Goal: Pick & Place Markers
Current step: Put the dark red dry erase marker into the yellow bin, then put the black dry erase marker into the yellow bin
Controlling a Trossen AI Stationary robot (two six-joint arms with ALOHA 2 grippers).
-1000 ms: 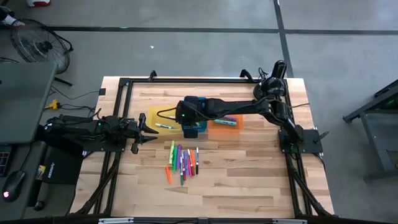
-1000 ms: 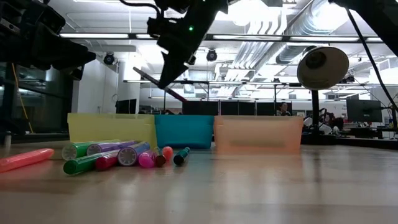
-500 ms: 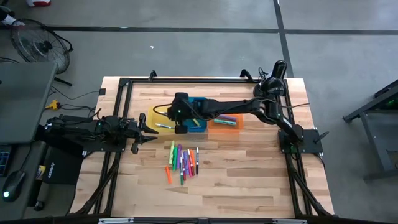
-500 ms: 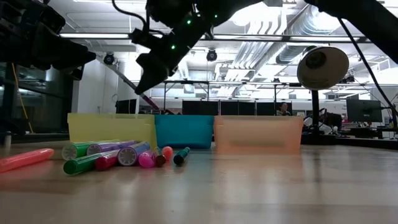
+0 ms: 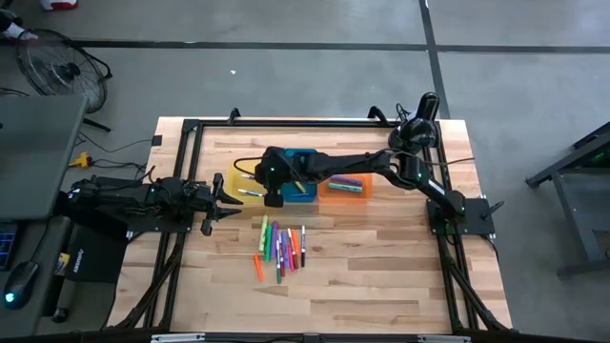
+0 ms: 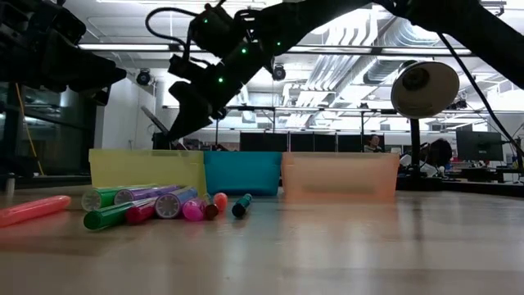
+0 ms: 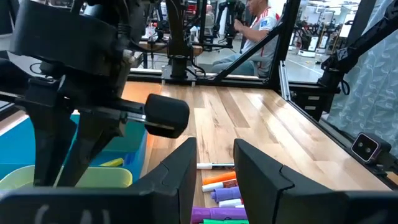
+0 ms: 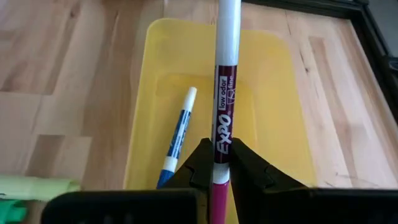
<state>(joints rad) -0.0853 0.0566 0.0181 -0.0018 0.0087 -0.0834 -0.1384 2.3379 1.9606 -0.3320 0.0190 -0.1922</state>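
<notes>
The task is standing at an early stage. 1 blue marker (image 8: 175, 133) is lying inside the yellow tray (image 8: 273, 68), with at least 1 more in the orange tray (image 5: 344, 187), though those are too small to count. The right gripper (image 8: 217, 163) is hanging over the yellow tray, its jaws clamped together on a magenta marker (image 8: 224, 93) that is pointing down into it; release is judged to be the step in hand. The left gripper (image 7: 212, 163) is waiting at the left side of the table, jaws apart and holding nothing.

Most of the work is remaining: the pile of markers (image 5: 278, 246) is lying loose on the table near the trays, roughly 10 pieces, with 1 orange marker (image 6: 33, 209) apart at its left.

The table (image 5: 381, 257) is a pale wood-plank top in a black frame. The blue tray (image 6: 242, 171) is sitting between the yellow and orange ones. Beyond the table, an open workshop with ceiling ducts is showing, and a seated person (image 7: 258, 28) is at a far bench.
</notes>
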